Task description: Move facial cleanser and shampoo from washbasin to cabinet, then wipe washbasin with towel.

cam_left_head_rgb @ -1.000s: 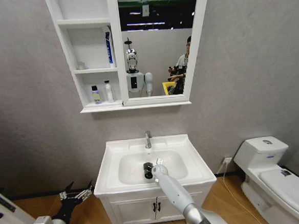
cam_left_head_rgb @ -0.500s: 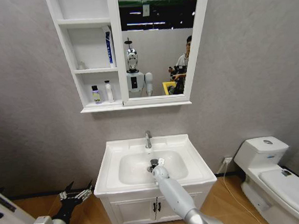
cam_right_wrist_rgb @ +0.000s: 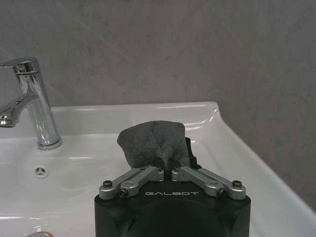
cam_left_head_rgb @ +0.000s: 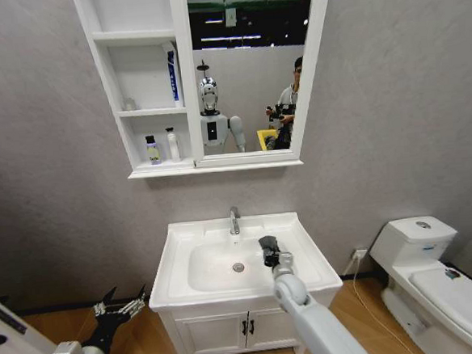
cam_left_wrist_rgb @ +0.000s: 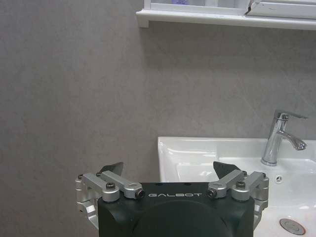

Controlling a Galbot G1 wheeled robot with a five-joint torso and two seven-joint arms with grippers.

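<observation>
While the white rectangular ceramic washbasin [cam_left_head_rgb: 195, 270] is bounded behind by the grey wall and the small chrome faucet [cam_left_head_rgb: 234, 220], its rounded bowl lies open to the left of the right gripper [cam_left_head_rgb: 269, 251], which is held over the bowl's right side. The small dark grey soft towel [cam_right_wrist_rgb: 152, 143] is pinched between its closed jaws. The left gripper [cam_left_head_rgb: 122, 305] is parked low beside the basin's left edge, jaws spread wide.
</observation>
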